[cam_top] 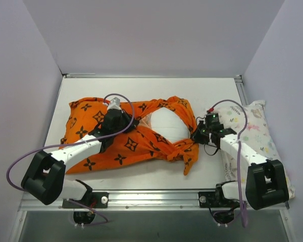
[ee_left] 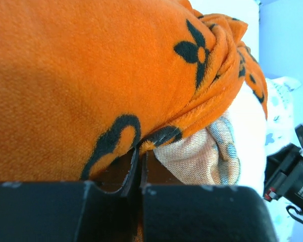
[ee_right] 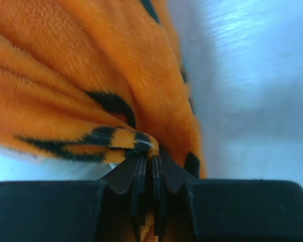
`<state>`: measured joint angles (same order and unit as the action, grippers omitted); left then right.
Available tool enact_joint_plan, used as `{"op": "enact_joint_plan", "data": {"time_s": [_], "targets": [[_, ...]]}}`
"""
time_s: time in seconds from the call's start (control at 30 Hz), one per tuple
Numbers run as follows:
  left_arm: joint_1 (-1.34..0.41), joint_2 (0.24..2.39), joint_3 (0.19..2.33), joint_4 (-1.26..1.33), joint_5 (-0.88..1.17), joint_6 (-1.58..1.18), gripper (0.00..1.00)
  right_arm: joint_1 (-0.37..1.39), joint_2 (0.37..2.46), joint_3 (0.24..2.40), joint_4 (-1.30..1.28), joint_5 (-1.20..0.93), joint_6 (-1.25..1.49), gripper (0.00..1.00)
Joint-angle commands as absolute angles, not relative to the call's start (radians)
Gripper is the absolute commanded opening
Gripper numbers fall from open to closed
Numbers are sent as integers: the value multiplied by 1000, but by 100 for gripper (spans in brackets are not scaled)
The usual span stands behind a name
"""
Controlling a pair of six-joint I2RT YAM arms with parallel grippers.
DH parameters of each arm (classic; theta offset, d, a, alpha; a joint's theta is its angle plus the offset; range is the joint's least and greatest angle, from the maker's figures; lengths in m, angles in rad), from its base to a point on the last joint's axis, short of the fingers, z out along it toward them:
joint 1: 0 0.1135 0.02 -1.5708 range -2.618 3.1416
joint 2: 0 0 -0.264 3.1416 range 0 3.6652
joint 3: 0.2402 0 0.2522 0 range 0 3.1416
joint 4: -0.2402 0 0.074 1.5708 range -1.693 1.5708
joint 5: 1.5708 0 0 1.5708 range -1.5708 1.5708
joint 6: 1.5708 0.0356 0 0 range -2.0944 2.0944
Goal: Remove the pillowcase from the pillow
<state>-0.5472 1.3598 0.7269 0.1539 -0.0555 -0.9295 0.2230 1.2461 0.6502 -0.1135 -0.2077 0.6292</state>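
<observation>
I see left gripper (ee_left: 139, 160) clamped on pillowcase (cam_top: 136, 143), arm stretched across it, right gripper (ee_right: 150, 156) pinching its right edge, arm angled inward, pillow (cam_top: 166, 123) showing.

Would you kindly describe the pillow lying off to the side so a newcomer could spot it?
Start at the table and go to its right edge, under the right arm. There lies a white pillow printed with small pastel motifs. Unlike the orange pillowcase mid-table, it carries no black flowers.
</observation>
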Motion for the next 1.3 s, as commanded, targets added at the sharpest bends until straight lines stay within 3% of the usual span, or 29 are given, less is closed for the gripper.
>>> {"op": "enact_joint_plan", "data": {"time_s": [0.0,0.27,0.4,0.5,0.67,0.8,0.93,1.27], "targets": [[-572,1433,705,-52,-201,-810,0,281,1341,588,-8,-222,676,0],[-684,1405,903,-244,-321,-663,0,290,1327,508,423,-497,801,0],[-713,1417,1014,-340,-344,-598,6,293,1328,491,770,-658,928,0],[-715,1431,1095,-405,-356,-563,13,301,1318,509,870,-696,1000,0],[-718,1433,1192,-480,-376,-514,28,311,1290,560,858,-699,1017,0],[-716,1417,1267,-521,-377,-482,47,322,1285,580,862,-701,1023,0],[-718,1422,1336,-575,-373,-443,57,331,1282,595,844,-692,1019,0],[-749,1399,1440,-612,-367,-403,69,360,1281,603,732,-634,950,0]]}}
